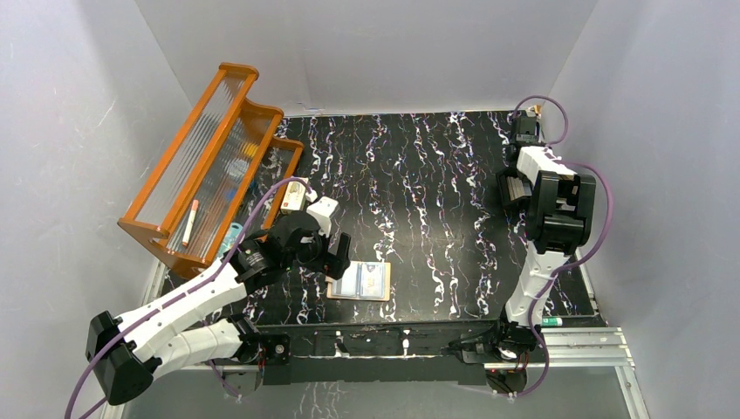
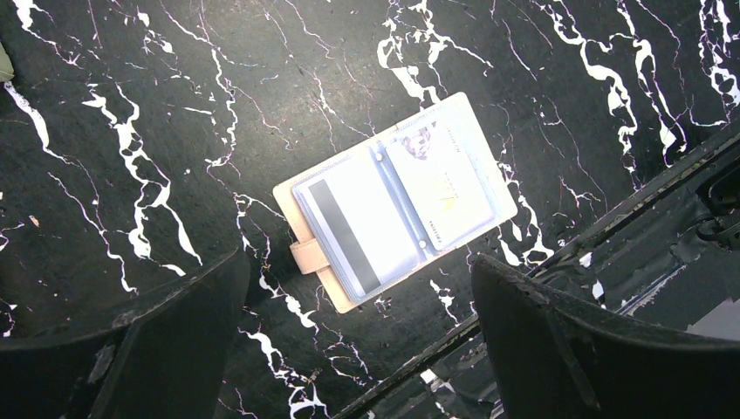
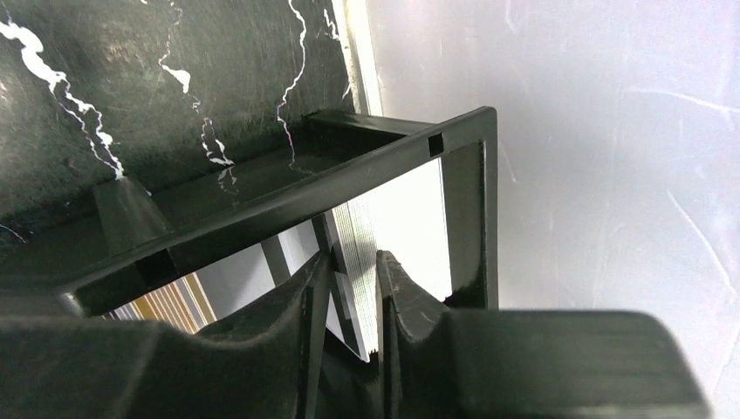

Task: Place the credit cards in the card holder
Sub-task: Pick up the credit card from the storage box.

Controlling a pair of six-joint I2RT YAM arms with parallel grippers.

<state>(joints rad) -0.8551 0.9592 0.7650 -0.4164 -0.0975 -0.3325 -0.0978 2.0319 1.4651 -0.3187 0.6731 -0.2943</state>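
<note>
Centrally in the left wrist view, the card holder (image 2: 397, 199) is shown opened flat on the black, white-veined table (image 2: 131, 131). Its border is tan, and a snap tab (image 2: 310, 256) projects from its lower left edge. Two credit cards (image 2: 345, 231) are seen behind its clear pockets: a pale one with a dark stripe on the left and a pale printed one on the right. In the overhead view the holder lies near the bottom centre of the table, just right of the left gripper (image 1: 339, 253). The jaws of that gripper are spread wide, one finger at each lower corner of the wrist view, and nothing is held between them. In the right wrist view, the right gripper (image 3: 351, 262) is placed within a black tray (image 3: 349, 175) beside the wall. Its jaws are drawn to a narrow gap. The edges of upright cards (image 3: 356, 229) standing in the tray are seen between the fingertips. Whether these are firmly pinched cannot be told.
</note>
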